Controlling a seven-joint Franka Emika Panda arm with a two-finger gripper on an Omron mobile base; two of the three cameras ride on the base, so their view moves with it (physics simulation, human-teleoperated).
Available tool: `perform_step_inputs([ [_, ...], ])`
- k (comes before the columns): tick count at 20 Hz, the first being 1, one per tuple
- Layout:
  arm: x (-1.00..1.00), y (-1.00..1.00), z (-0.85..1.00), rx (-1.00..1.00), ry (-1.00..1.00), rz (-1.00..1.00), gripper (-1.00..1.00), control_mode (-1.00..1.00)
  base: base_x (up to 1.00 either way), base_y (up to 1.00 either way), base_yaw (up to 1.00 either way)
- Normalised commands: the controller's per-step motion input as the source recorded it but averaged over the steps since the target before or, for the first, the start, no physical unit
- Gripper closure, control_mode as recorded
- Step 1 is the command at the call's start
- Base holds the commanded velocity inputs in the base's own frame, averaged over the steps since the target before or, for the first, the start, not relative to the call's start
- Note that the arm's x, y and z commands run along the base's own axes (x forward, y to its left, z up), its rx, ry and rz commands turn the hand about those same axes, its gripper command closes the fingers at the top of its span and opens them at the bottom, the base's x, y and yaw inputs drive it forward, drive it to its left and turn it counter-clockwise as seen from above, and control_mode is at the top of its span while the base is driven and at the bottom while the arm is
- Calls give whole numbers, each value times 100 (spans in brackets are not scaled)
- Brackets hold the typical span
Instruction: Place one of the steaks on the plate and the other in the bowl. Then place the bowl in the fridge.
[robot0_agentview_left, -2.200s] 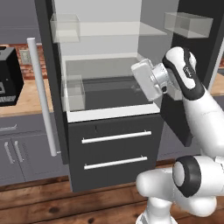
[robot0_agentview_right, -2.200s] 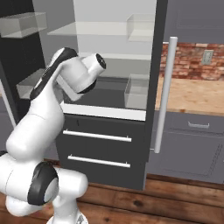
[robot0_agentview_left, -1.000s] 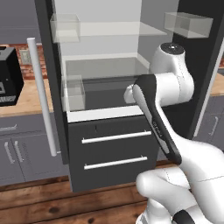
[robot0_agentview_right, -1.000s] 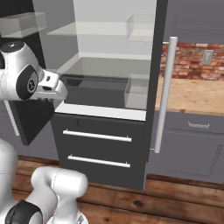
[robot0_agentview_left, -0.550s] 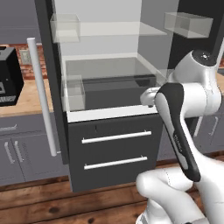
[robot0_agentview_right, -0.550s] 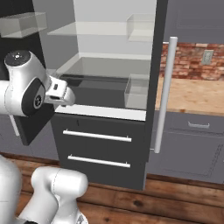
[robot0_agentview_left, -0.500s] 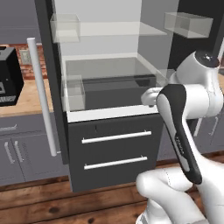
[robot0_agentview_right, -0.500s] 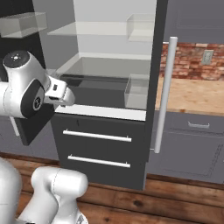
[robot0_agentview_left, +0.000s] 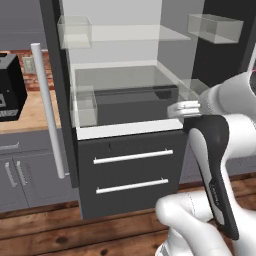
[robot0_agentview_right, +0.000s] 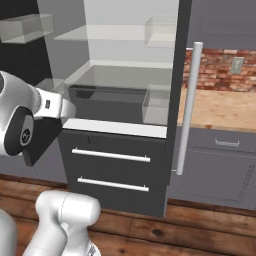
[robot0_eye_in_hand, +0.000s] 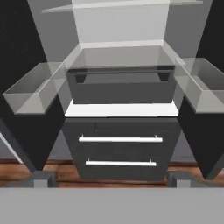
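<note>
The fridge stands in front of me with both upper doors swung open, showing bare glass shelves and a dark inner drawer; its two lower drawers are closed. My gripper hovers at the right front corner of the open compartment, about level with the white ledge, and sits at the left in the right base view. In the hand view the gripper is open, its tips far apart with nothing between them, facing the fridge squarely. The steaks, plate and bowl are out of view.
Clear door bins jut out on both sides of the opening. Long silver door handles hang beside wooden counters. A black appliance sits on the left counter. Wood floor lies below.
The hand has drawn back out of the fridge compartment toward its right front corner, and the elbow has swung outward. The jaws have spread wide apart.
</note>
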Motion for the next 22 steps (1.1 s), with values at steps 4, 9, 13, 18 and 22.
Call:
perform_step_inputs([
  [4, -6, 0, 7, 0, -5, 0, -100, 100, -8, -52, -3],
  [9, 0, 0, 0, 0, 0, 0, -100, 100, -9, -100, -25],
  [13, 0, 0, 0, 0, 0, 0, -100, 100, 0, -100, -48],
  [18, 0, 0, 0, 0, 0, 0, -100, 100, 2, -56, -85],
  [22, 0, 0, 0, 0, 0, 0, -100, 100, 1, -19, -94],
])
